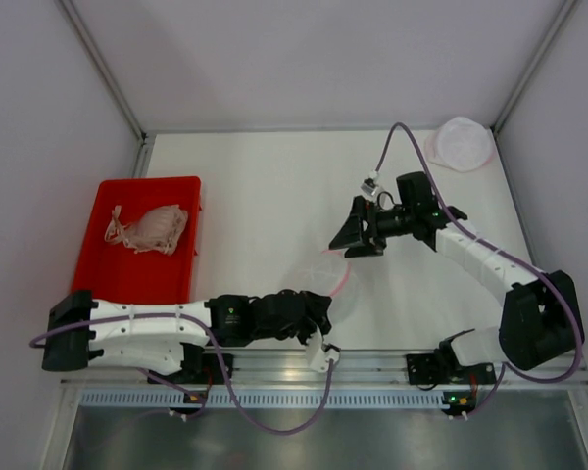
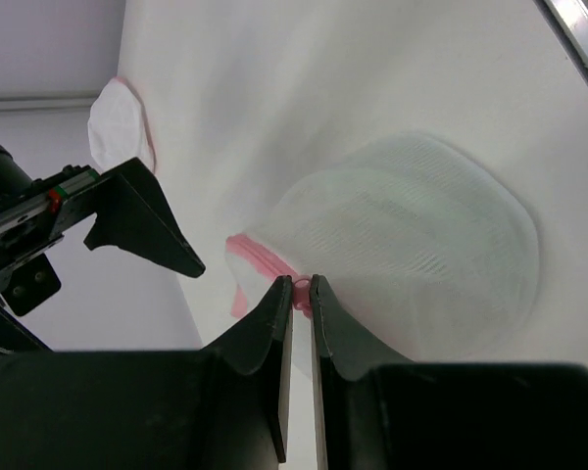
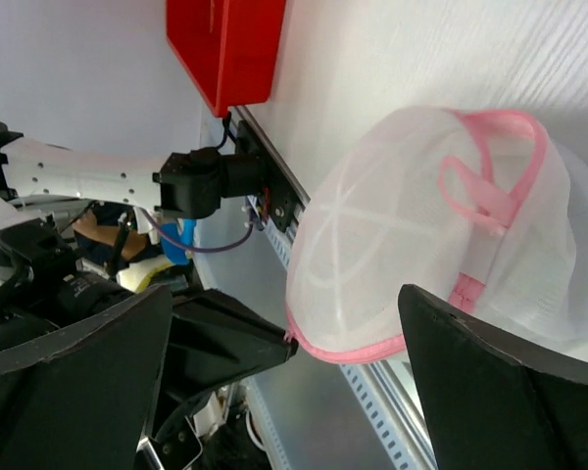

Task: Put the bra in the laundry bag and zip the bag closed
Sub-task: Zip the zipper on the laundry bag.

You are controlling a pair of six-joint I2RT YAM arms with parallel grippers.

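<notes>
At the near edge of the desk [image 1: 265, 186] the left arm lies stretched out toward the right, low over the surface. Its left gripper [image 2: 301, 284] is clenched on the pink trim at the mouth of the laundry bag [image 2: 421, 245], the two fingers almost meeting with only the thin pink edge between them. In the top view the same left gripper [image 1: 321, 328] sits at the bag's near side.

The laundry bag [image 1: 330, 279] is a rounded white mesh pouch with pink piping. It rests on the desk close to the front rail, roughly midway between the two arm bases. From the right wrist it reads as a domed shape with a pink loop on its upper side. Whether its zip is open or closed cannot be told from here.

Just beyond the bag, the right gripper [image 1: 351, 238] hangs above the desk with its fingers spread wide, grasping nothing. In its own camera the right gripper [image 3: 286, 304] frames the bag between the two dark fingers, apart from it.

Farther back on the left stands a red bin [image 1: 181, 191]. The bra [image 1: 149, 227], pale pink and crumpled, lies inside it, well apart from the bag.

In the far right corner lies a second mesh bag [image 1: 461, 145], flat on the desk.
</notes>
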